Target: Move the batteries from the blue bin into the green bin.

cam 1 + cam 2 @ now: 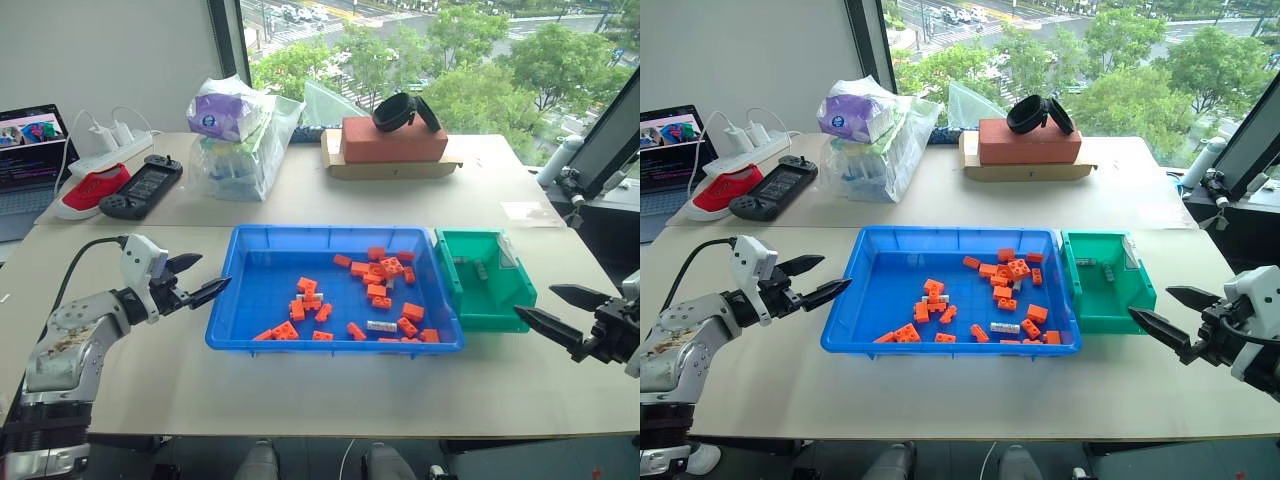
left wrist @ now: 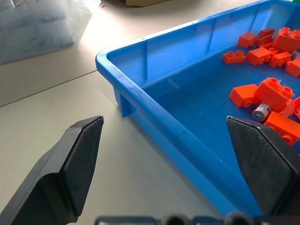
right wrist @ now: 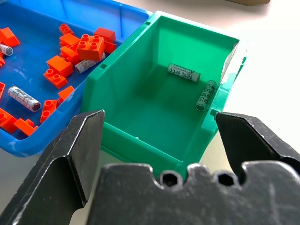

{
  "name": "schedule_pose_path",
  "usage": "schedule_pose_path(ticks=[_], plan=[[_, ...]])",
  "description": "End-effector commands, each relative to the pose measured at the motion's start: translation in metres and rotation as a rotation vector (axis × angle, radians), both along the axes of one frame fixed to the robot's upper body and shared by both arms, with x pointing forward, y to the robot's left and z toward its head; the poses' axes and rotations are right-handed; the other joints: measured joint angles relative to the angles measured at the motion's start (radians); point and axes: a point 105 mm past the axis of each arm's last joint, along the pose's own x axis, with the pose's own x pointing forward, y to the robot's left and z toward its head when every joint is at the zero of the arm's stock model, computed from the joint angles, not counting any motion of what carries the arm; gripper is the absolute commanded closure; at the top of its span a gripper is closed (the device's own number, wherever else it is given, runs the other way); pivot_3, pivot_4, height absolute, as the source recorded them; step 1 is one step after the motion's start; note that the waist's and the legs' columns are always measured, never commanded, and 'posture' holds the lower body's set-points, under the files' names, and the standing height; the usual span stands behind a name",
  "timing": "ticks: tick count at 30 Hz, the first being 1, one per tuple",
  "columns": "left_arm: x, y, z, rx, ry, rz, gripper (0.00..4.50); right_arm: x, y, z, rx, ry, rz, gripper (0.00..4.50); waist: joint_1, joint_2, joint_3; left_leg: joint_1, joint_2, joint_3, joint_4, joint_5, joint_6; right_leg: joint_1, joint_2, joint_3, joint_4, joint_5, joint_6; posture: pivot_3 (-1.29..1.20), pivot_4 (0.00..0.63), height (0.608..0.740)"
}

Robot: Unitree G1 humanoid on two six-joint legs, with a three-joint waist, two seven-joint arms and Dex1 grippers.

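Note:
The blue bin lies mid-table and holds many orange bricks. Among them are grey batteries, one near the front rim, another tucked under bricks. The green bin touches the blue bin's right side, and two batteries lie in it. My left gripper hovers open just left of the blue bin, nothing between its fingers. Open and empty as well, my right gripper hangs just right of the green bin, pointing at it.
At the back of the table stand plastic bags, a red-brown block with a black strap on cardboard, a black game controller, a power strip and a laptop. A white cylindrical device stands at the far right.

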Motion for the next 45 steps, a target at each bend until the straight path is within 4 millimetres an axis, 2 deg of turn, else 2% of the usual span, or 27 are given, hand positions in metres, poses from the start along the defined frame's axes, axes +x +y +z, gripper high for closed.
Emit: schedule_pose_path(ticks=[1, 3, 7, 8, 10, 12, 14, 16, 19, 22, 25, 27, 33, 37, 45], plan=[[0.000, -0.002, 0.016, -0.009, -0.033, -0.035, 0.00, 0.000, -0.002, 0.013, -0.049, -0.042, 0.010, 0.11, 0.000, 0.000, 0.000, 0.000, 0.000, 0.000, 0.000, 0.000, 0.000, 0.000, 0.000, 0.000, 0.000, 0.000, 0.000, 0.00, 0.150, 0.740], [0.000, -0.009, 0.029, -0.010, -0.045, -0.089, 0.00, 0.000, -0.005, 0.018, -0.077, -0.040, 0.013, 0.11, 0.001, 0.000, 0.000, 0.000, 0.000, 0.000, 0.000, 0.000, 0.000, 0.000, 0.000, 0.000, 0.000, 0.000, 0.000, 0.00, 0.150, 0.740], [0.000, -0.014, 0.039, 0.035, -0.038, -0.145, 0.00, 0.002, -0.006, 0.025, -0.166, -0.004, 0.041, 0.11, 0.001, 0.000, 0.000, 0.000, 0.000, 0.000, 0.000, 0.000, 0.000, 0.000, 0.000, 0.000, 0.000, 0.000, 0.000, 0.00, 0.150, 0.740], [-0.001, -0.014, 0.044, 0.062, -0.027, -0.170, 0.00, 0.004, -0.002, 0.034, -0.192, 0.008, 0.060, 0.11, 0.000, 0.000, 0.000, 0.000, 0.000, 0.000, 0.000, 0.000, 0.000, 0.000, 0.000, 0.000, 0.000, 0.000, 0.000, 0.00, 0.150, 0.740], [-0.005, -0.022, 0.060, 0.117, -0.016, -0.245, 0.00, 0.009, 0.012, 0.055, -0.244, 0.009, 0.118, 0.11, -0.007, 0.000, 0.002, 0.000, 0.000, 0.000, 0.000, 0.000, 0.000, 0.000, 0.000, 0.000, 0.000, 0.000, 0.000, 0.00, 0.150, 0.740], [-0.009, -0.028, 0.067, 0.124, 0.014, -0.297, 0.00, 0.012, 0.022, 0.066, -0.271, 0.010, 0.152, 0.11, -0.009, 0.000, 0.002, -0.001, 0.000, 0.000, 0.000, 0.000, 0.000, -0.001, 0.000, 0.000, 0.001, 0.000, 0.000, 0.00, 0.150, 0.740], [-0.024, -0.040, 0.076, 0.152, 0.083, -0.415, 0.00, 0.016, 0.050, 0.086, -0.331, 0.001, 0.246, 0.11, -0.015, -0.001, 0.002, 0.000, 0.000, 0.000, -0.001, 0.000, 0.000, -0.001, 0.000, 0.000, 0.001, -0.001, 0.000, 0.00, 0.150, 0.740], [-0.031, -0.044, 0.076, 0.195, 0.123, -0.466, 0.00, 0.016, 0.070, 0.093, -0.363, 0.029, 0.308, 0.11, -0.017, 0.002, 0.004, -0.002, 0.000, 0.001, 0.000, 0.000, 0.000, -0.002, 0.000, 0.001, 0.000, -0.001, 0.000, 0.00, 0.150, 0.740], [-0.037, -0.046, 0.076, 0.184, 0.131, -0.491, 0.00, 0.013, 0.093, 0.089, -0.357, 0.110, 0.392, 0.11, -0.011, 0.002, 0.004, -0.001, 0.001, 0.001, -0.003, 0.000, 0.000, -0.003, 0.000, 0.001, 0.000, -0.002, -0.001, 0.00, 0.150, 0.740], [-0.038, -0.039, 0.068, 0.183, 0.148, -0.473, 0.00, 0.017, 0.114, 0.088, -0.369, 0.115, 0.473, 0.11, -0.010, 0.001, 0.005, -0.004, 0.001, 0.001, -0.003, 0.000, 0.001, -0.003, 0.000, 0.000, 0.000, -0.004, -0.001, 0.00, 0.150, 0.740], [-0.036, -0.032, 0.064, 0.196, 0.146, -0.437, 0.00, 0.031, 0.142, 0.089, -0.406, 0.067, 0.556, 0.11, -0.016, 0.001, 0.005, -0.008, 0.001, 0.001, 0.000, 0.000, 0.001, -0.007, 0.000, 0.000, 0.002, -0.004, -0.001, 0.00, 0.150, 0.740], [-0.035, -0.031, 0.068, 0.188, 0.114, -0.433, 0.00, 0.042, 0.164, 0.088, -0.427, 0.045, 0.617, 0.11, -0.018, 0.001, 0.005, -0.010, 0.001, 0.001, 0.000, 0.000, 0.000, -0.011, 0.001, 0.000, 0.005, -0.004, -0.001, 0.00, 0.150, 0.740], [-0.038, -0.033, 0.074, 0.179, 0.071, -0.431, 0.00, 0.070, 0.201, 0.077, -0.502, 0.035, 0.683, 0.11, -0.014, 0.001, 0.005, -0.016, 0.001, 0.001, 0.000, 0.000, 0.000, -0.020, 0.001, 0.000, 0.009, -0.004, -0.002, 0.00, 0.150, 0.740], [-0.042, -0.037, 0.076, 0.176, 0.057, -0.424, 0.00, 0.077, 0.217, 0.059, -0.548, 0.065, 0.728, 0.11, -0.012, 0.001, 0.005, -0.016, 0.001, 0.000, 0.000, 0.001, -0.001, -0.020, 0.001, -0.001, 0.010, -0.004, -0.002, 0.00, 0.150, 0.740], [-0.053, -0.051, 0.080, 0.149, 0.067, -0.485, 0.00, 0.055, 0.230, 0.019, -0.619, 0.171, 0.846, 0.11, -0.013, 0.001, 0.005, -0.016, 0.001, 0.000, 0.000, 0.001, -0.001, -0.020, 0.001, -0.001, 0.011, -0.004, -0.002, 0.00, 0.150, 0.740]])
